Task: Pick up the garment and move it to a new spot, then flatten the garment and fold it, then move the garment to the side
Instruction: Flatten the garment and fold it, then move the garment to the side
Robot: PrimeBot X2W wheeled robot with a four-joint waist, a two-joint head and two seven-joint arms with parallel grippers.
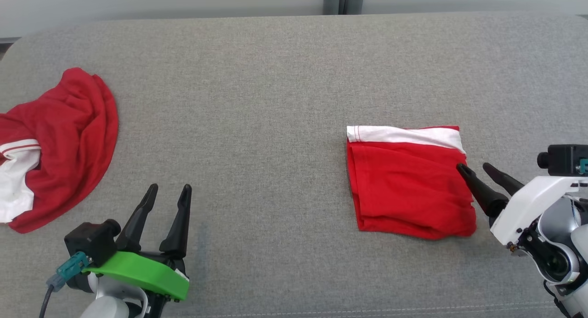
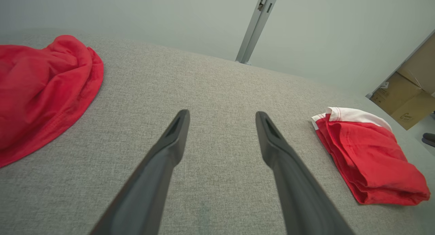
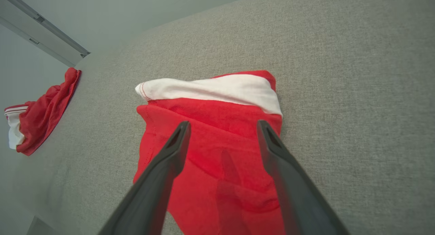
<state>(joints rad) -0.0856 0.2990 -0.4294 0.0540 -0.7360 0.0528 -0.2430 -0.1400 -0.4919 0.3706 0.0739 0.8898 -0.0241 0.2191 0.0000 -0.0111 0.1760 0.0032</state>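
Your right pincer [image 1: 473, 167] hangs released at the right edge of the folded red-and-white cloth garment [image 1: 404, 189], centre-right of frame; your left pincer [image 1: 169, 189], also released, sits well apart, lower left.

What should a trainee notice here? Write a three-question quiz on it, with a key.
1. True or false: the folded garment lies on the robot's left.
2. Which arm's fingers reach over the folded garment's edge: A) left, B) right?
3. Fill in: the crumpled garment is red and ____.

Key: 1. False, it lies on the robot's right. 2. B, the right gripper, which is open. 3. White.
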